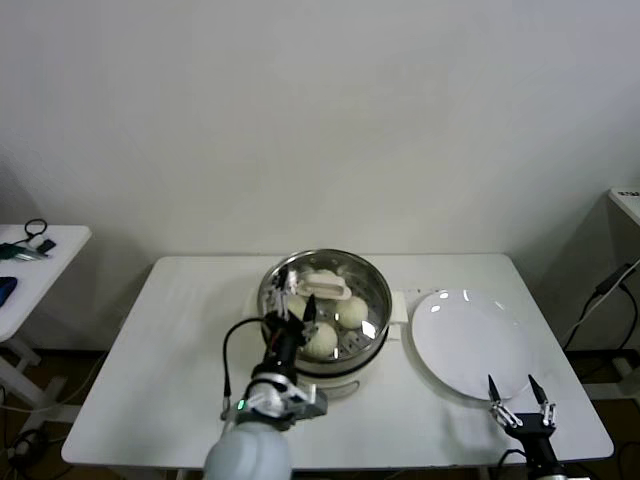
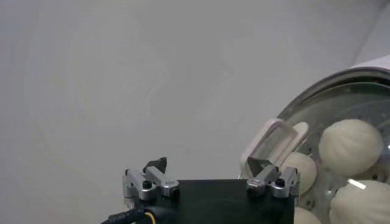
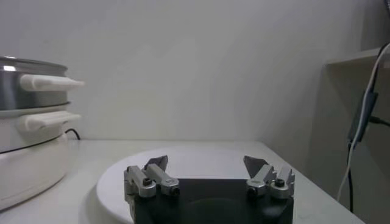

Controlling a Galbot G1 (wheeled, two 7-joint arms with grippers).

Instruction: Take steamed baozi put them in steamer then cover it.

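- In the head view we see the left gripper (image 1: 293, 294) released, its fingers spread above the near-left rim of the steamer (image 1: 375, 282); the cover (image 1: 352, 275) lies on the steamer, just beyond the fingertips.
- The steamed baozi (image 1: 322, 340) rest inside, under the glass.
- The left wrist view shows what the head view does too: the cream handle (image 2: 272, 143) close beside one finger, not gripped, and the baozi (image 2: 350, 145) through the glass.
- The right gripper (image 1: 519, 395) is also released, parked at the near edge of the white plate (image 1: 470, 340).
- The right wrist view shows the side handles (image 3: 50, 83) of the steamer, far from this gripper (image 3: 206, 165).
- All stands on a white table (image 1: 180, 340); behind it is a plain white wall (image 1: 320, 120).
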